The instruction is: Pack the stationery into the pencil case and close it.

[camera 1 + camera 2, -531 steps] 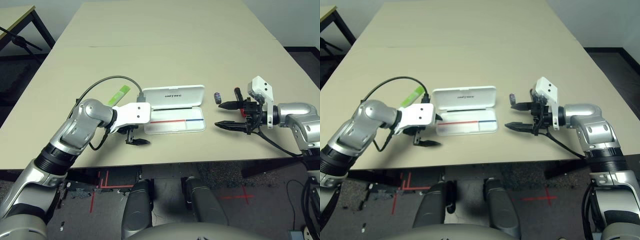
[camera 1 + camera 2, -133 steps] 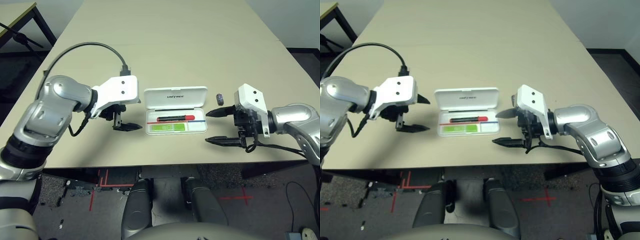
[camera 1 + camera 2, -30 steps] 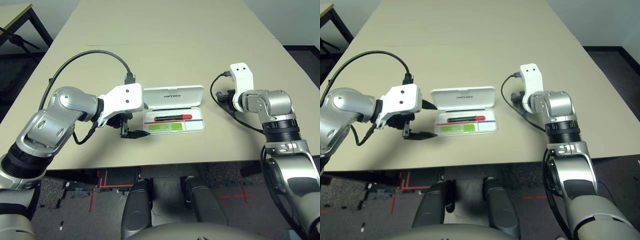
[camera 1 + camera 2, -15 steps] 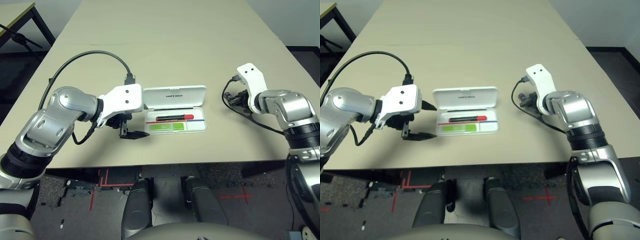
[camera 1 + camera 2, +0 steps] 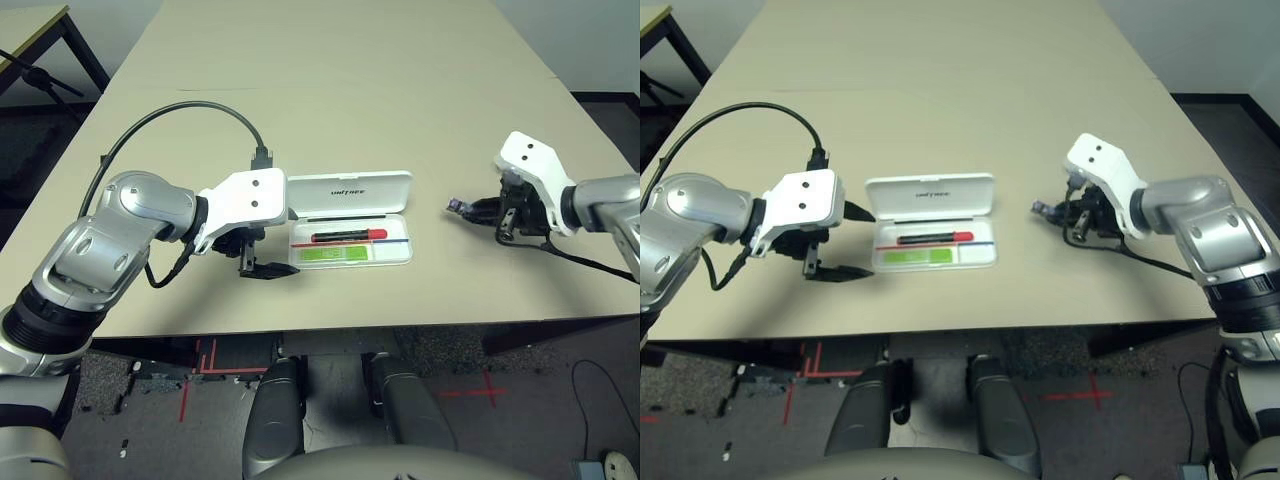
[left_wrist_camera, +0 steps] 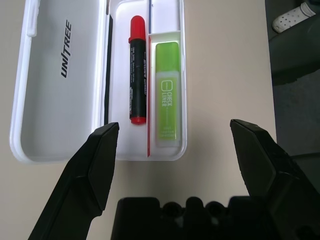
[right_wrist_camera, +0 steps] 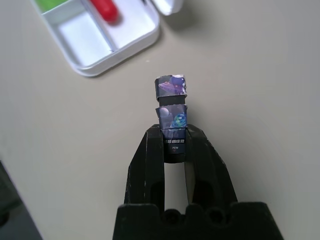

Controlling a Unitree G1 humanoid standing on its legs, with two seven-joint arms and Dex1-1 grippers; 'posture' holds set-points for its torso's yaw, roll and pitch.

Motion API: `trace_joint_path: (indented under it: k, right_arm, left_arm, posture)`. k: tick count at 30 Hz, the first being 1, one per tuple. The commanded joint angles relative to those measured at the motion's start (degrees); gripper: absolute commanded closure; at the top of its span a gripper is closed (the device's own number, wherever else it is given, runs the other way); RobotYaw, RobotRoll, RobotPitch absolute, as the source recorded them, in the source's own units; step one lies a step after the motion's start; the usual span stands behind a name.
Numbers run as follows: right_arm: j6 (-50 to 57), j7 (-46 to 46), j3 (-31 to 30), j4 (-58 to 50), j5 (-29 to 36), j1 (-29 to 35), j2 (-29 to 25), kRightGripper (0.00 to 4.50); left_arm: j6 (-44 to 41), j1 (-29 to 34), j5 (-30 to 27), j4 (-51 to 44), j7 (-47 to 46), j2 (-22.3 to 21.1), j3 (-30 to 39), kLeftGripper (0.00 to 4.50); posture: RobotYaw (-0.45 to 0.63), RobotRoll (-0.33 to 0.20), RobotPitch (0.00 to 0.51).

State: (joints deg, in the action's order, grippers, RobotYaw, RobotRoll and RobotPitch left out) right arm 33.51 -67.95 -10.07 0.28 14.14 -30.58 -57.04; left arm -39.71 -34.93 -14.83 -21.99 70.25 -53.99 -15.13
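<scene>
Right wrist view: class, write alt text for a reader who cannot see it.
The right end effector is shut on a small purplish block with cartoon print, held above the beige table. Beyond it lies a corner of the open white pencil case, with a red marker tip inside.

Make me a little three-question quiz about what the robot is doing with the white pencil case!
1. True or false: the white hard-plastic pencil case lies open.
2. What does the right gripper hold? A) red marker B) small dark purplish block C) nothing
3. Fill in: beside the red marker with black barrel in the case lies a flat light-___ stick.

Key: 1 true; 2 B, the small dark purplish block; 3 green.
</scene>
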Motion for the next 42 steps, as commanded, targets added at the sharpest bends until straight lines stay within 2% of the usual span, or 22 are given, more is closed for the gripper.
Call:
trace_joint_path:
  k: [1, 14, 23, 31, 42]
  right_arm:
    - [-4.6, -5.0, 0.2, 0.9, 0.0, 0.5, -1.5, 4.21]
    - [-24.2, -18.3, -3.7, 10.5, -3.5, -6.2, 5.0, 4.21]
    - [-25.0, -20.2, -7.2, 11.3, -6.2, -10.0, 10.3, 4.21]
    - [-24.6, -18.9, -10.5, 10.9, -9.8, -9.5, 14.1, 4.21]
    - [-24.9, -16.6, -11.4, 12.0, -13.0, -10.2, 17.2, 4.21]
  left_arm:
    - [0.6, -0.3, 0.4, 0.2, 0.7, 0.1, -1.3, 0.0]
    - [-0.7, 1.1, -0.3, -1.5, -0.5, -0.6, -0.4, 0.0]
    - [-1.5, 1.5, -0.5, -2.2, -1.2, -1.0, -0.1, 0.0]
    - [-2.1, 1.4, -0.5, -2.6, -1.7, -0.8, -0.3, 0.0]
    - [-2.4, 1.5, -0.6, -2.9, -2.1, -0.8, -0.2, 0.0]
  posture:
    - [0.0, 0.0, 0.177]
    - [0.04, 0.0, 0.179]
    - [0.06, 0.0, 0.18]
    - [0.07, 0.0, 0.178]
    - [0.07, 0.0, 0.175]
